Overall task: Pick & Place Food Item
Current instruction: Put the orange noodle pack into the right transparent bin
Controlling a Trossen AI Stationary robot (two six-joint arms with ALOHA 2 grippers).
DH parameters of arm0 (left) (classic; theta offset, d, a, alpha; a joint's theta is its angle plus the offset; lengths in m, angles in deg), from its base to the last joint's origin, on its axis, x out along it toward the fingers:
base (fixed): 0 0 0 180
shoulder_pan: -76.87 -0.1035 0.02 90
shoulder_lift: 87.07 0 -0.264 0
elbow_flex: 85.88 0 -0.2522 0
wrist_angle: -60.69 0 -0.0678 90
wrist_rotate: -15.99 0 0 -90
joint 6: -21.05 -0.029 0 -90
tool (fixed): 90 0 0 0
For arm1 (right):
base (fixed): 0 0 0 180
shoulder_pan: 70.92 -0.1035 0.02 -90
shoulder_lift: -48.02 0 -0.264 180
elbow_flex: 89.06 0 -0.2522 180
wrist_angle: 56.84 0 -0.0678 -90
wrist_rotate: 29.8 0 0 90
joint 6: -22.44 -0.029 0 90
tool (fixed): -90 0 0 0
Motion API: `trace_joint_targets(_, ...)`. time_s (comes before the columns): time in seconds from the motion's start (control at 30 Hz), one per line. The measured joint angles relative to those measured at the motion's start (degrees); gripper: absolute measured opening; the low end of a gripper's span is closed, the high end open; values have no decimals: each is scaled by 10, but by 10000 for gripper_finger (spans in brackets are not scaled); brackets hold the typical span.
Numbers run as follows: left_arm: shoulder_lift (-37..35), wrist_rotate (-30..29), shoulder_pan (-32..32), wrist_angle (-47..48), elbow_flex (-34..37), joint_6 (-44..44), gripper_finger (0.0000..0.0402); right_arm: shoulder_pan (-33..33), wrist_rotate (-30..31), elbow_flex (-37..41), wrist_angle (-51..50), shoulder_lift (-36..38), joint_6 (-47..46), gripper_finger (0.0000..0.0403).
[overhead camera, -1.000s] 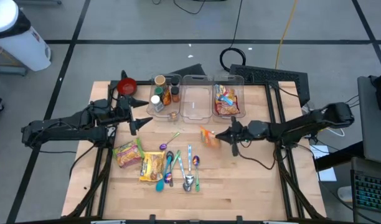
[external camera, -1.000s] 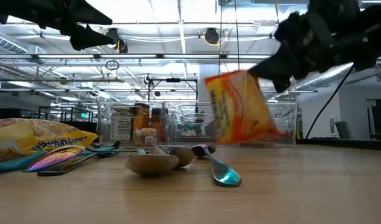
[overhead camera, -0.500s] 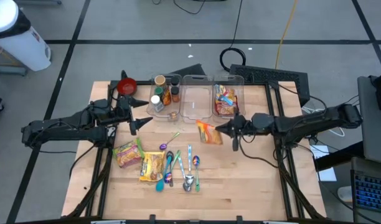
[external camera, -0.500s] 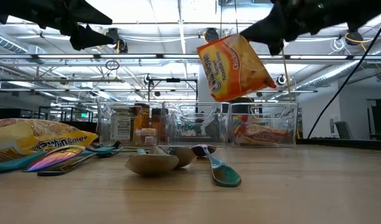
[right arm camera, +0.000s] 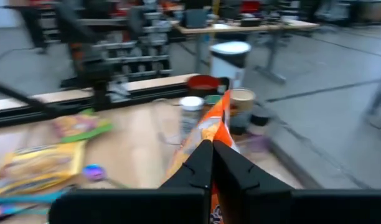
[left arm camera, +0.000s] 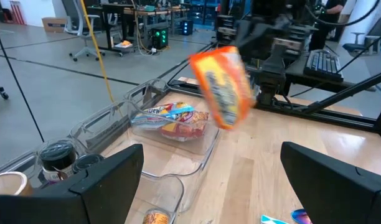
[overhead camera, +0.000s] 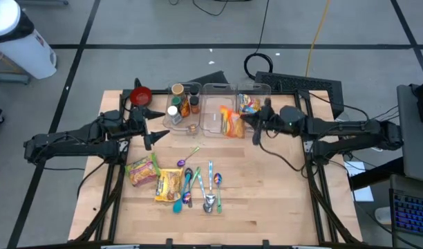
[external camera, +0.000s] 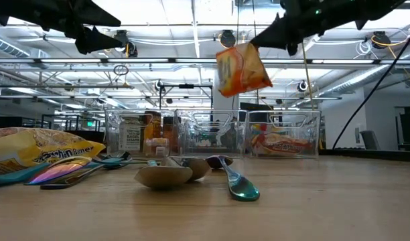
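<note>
I see the wooden table [overhead camera: 267, 200] first, because it carries everything. At its far edge stand three clear bins in a row. The left bin [overhead camera: 182, 111] has jars and small bottles, the middle bin [overhead camera: 213, 114] looks nearly empty, and the right bin [overhead camera: 255, 111] already holds some snack packets. I judge that the bins are for sorting, so the right one is probably for food.

The right arm reaches across from the right side of the table. Its gripper, the right gripper [overhead camera: 251, 122], has the jaws pressed together on the top edge of the orange snack bag [overhead camera: 230, 122]. The bag hangs free in the air, tilted, well above the table, as the low view shows [external camera: 240, 69]. From above it is over the border between the middle and right bins. I think it is held by the edge so that it can drop straight down when released.

The left arm waits on the left side, and the left gripper [overhead camera: 151, 126] has its jaws wide apart and holds nothing.

On the near part of the table lie two more packets: a yellow packet [overhead camera: 169, 184] and a green-edged packet [overhead camera: 143, 170], touching or nearly touching. Beside them is a group of spoons [overhead camera: 201, 187]. They are untouched, maybe for later turns.
</note>
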Motion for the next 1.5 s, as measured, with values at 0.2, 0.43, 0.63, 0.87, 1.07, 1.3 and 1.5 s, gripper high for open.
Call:
trace_joint_targets(0.2, 0, 0, 0, 0, 0, 0, 388, 78, 0, 0, 0, 0, 0, 0)
trace_joint_targets(0.43, 0, 0, 0, 0, 0, 0, 388, 169, 0, 0, -8, 0, 23, 0)
trace_joint_targets(0.63, 0, 0, 0, 0, 0, 0, 388, 237, 1, 0, -37, -12, 37, 0)
trace_joint_targets(0.87, 0, 0, 0, 0, 0, 0, 388, 271, 84, 0, -42, -67, 92, 0)
trace_joint_targets(1.07, 0, 0, 0, 0, 0, -3, 388, 270, 165, 0, -46, -111, 133, 0)
trace_joint_targets(1.3, 0, 0, 0, 0, 0, -7, 388, 270, 198, 0, -56, -133, 125, 0)
trace_joint_targets(1.5, 0, 0, 0, 0, 0, -7, 388, 259, 195, 0, -120, -137, 64, 0)
